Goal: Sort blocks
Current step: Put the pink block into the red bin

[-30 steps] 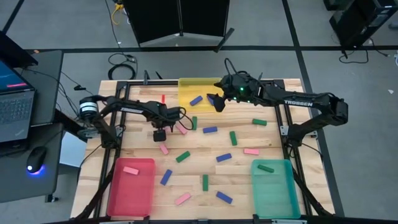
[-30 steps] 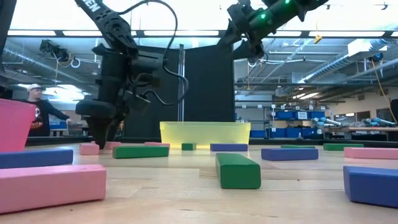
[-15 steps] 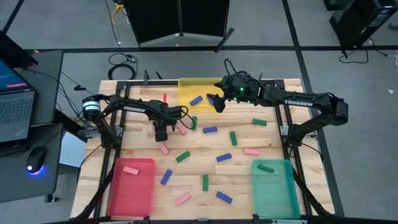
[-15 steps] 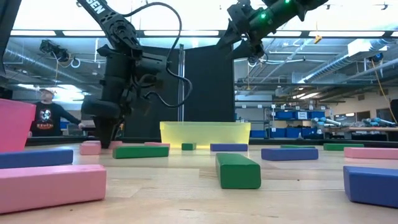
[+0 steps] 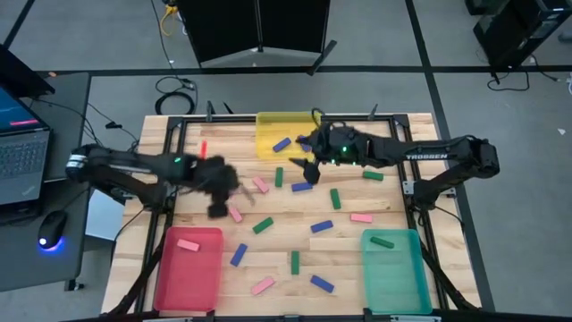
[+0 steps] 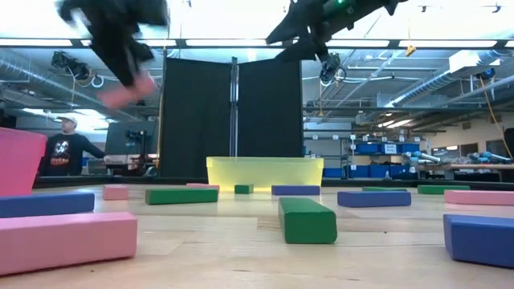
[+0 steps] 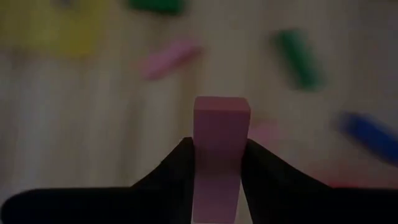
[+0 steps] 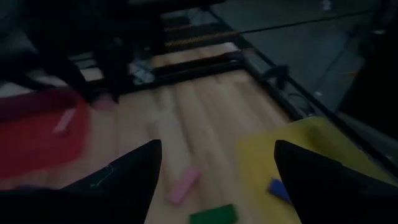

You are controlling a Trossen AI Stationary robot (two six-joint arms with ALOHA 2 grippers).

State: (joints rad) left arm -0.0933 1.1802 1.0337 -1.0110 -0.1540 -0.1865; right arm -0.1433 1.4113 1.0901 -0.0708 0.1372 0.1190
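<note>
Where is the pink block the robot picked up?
The pink block is pinched in the left claw, lifted off the table. In the high view that claw hangs over the table's left side, between the yellow tray and red tray.

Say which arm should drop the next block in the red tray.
Left. Its gripper already clamps a pink block and sits near the red tray; the right gripper is open and empty by the yellow tray.

A wooden desk carries scattered blocks, a yellow tray far, red tray and teal tray near.
</note>
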